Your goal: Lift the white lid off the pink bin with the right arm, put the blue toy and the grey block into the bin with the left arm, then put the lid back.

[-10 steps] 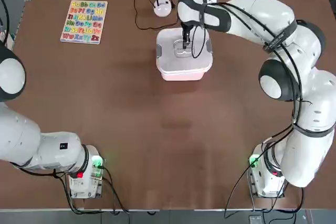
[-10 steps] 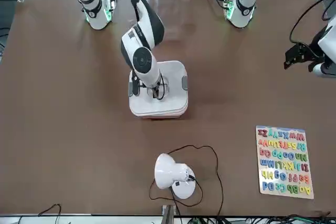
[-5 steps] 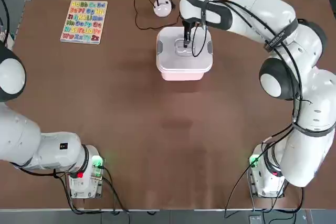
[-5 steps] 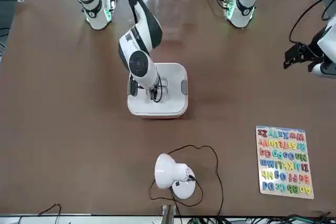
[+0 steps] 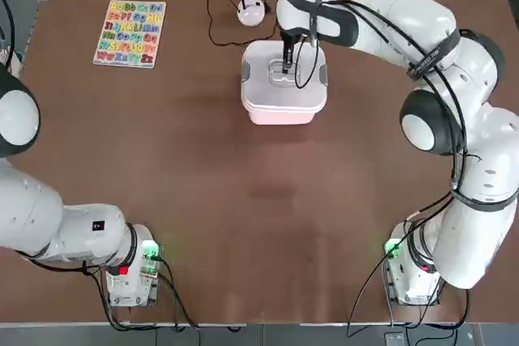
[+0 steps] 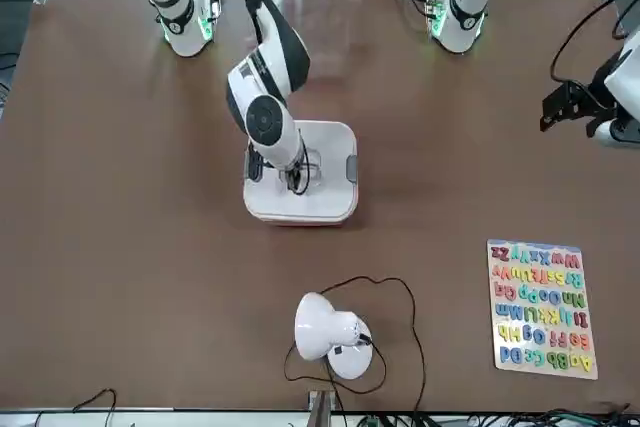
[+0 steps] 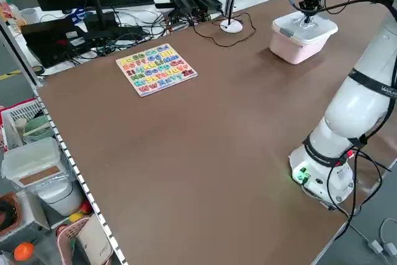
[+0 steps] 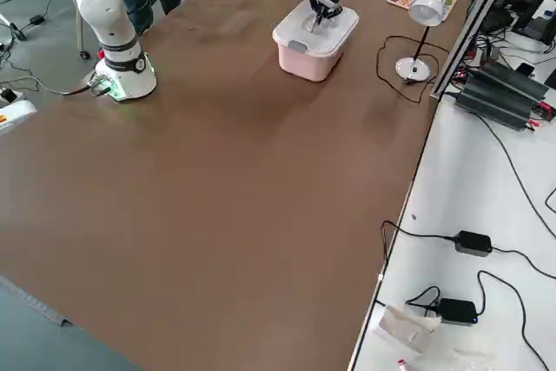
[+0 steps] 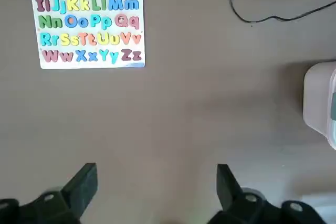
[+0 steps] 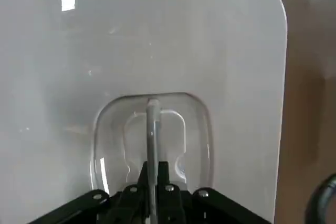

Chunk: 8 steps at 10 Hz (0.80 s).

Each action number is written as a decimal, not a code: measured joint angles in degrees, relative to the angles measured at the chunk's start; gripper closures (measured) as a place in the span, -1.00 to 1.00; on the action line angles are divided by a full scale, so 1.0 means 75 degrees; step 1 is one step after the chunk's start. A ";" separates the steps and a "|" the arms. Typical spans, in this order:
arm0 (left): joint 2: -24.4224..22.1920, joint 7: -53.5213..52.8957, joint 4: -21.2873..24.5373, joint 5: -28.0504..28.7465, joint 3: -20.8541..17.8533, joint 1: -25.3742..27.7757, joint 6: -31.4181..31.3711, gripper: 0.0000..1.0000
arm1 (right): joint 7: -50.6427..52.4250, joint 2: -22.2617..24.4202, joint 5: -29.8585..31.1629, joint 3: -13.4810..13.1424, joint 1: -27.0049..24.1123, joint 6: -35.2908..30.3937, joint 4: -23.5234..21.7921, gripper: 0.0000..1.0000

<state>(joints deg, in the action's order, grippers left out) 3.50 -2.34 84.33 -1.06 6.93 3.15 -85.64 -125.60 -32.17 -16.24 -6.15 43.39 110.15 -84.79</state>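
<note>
The white lid sits on the pink bin at the far middle of the table. My right gripper reaches down into the lid's recessed centre and is shut on the thin handle; the fingers pinch it in the right wrist view. From the front, the lid covers the bin. My left gripper hangs open and empty over bare table at the far left, well away from the bin. The blue toy and the grey block are out of view.
An alphabet puzzle board lies at the far left. A small round white device with a cable sits just behind the bin. The arm bases stand at the near edge, with open brown table between them and the bin.
The right gripper has shifted slightly with the lid, which now sits square on the bin. The left arm has not moved.
</note>
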 joint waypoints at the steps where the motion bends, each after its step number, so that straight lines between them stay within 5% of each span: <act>1: 0.0000 0.0020 0.0000 0.0000 0.0000 -0.0001 0.0000 -1.00 | -0.0004 0.0000 0.0000 0.0006 0.0010 0.0005 0.0001 0.87; 8: 0.0000 0.0167 0.0000 0.0000 0.0057 -0.0013 0.0000 -1.00 | -0.0006 -0.0003 0.0001 -0.0012 0.0068 0.0039 -0.0008 0.87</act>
<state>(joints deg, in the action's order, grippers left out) 3.50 -1.09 84.33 -1.07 7.36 3.05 -85.64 -125.65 -32.19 -16.24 -6.24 43.90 110.44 -84.85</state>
